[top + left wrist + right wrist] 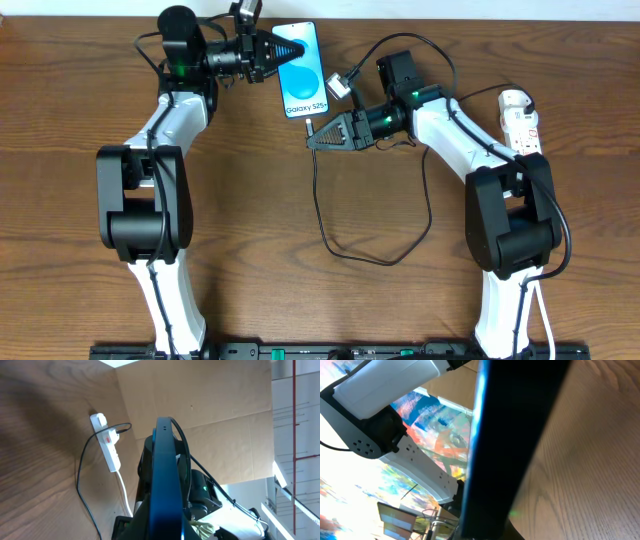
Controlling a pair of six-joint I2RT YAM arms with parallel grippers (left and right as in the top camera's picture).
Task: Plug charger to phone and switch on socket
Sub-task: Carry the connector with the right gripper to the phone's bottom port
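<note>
Closest to the right wrist camera is the phone (520,435), so near that only its dark edge fills the view; I judge the right arm has its tip at the charging port. From overhead, the right end effector (312,140) points at the lower end of the phone. Its fingers are drawn together to a tip where the charger (318,200) begins, so it seems to grip the plug, though the plug itself is too small to see well. The black cable hangs from there in a loose loop on the worktop (80,100), which leaves slack for the insertion. On the other side, the left end effector (268,53) is closed on the phone's long edge, probably to hold it steady against the push of the plug. Farthest away, past the right arm, lies the socket (520,118). It is well apart from both end effectors, and a black lead enters it. Whether its switch is on I cannot tell; that step is probably not yet done.
</note>
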